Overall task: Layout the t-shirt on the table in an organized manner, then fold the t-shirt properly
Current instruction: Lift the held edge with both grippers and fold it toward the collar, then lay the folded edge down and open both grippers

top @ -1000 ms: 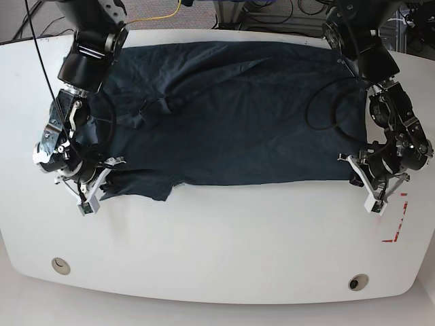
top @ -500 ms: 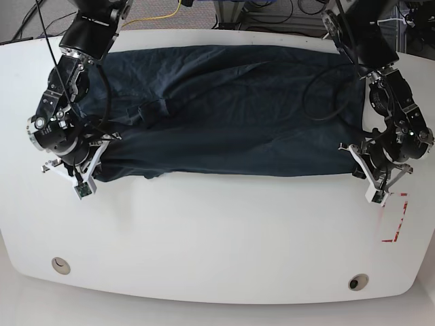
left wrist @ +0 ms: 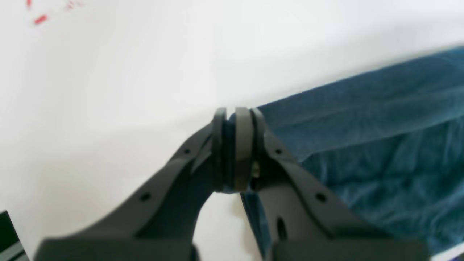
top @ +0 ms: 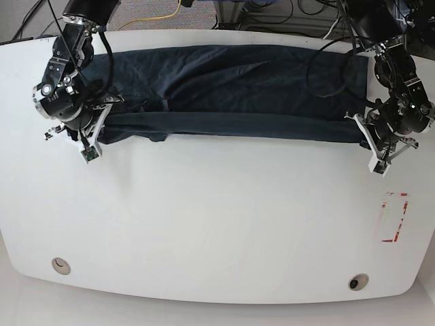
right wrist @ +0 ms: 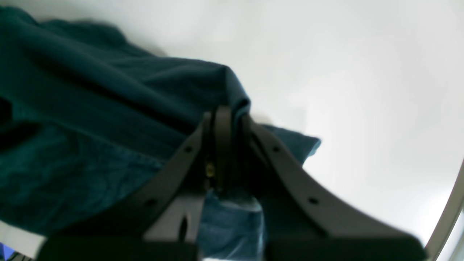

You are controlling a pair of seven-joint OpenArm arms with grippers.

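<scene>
The dark navy t-shirt (top: 231, 88) lies across the far half of the white table (top: 217, 224), its near edge lifted and folded back in a long straight band. My left gripper (top: 370, 146), on the base view's right, is shut on the t-shirt's near right corner (left wrist: 326, 119); the pads (left wrist: 243, 145) pinch blue cloth. On the base view's left, my right gripper (top: 95, 139) is shut on the near left corner, where cloth (right wrist: 108, 108) drapes over the fingers (right wrist: 221, 145).
A red tape rectangle (top: 395, 217) marks the table near the right front. Two round grommet holes (top: 61, 265) (top: 358, 281) sit near the front edge. Cables and a yellow cord (top: 156, 17) lie on the floor behind the table.
Both grippers have carried the t-shirt's near edge away from the front of the table, toward the far side, so the visible cloth has become narrower front to back.
</scene>
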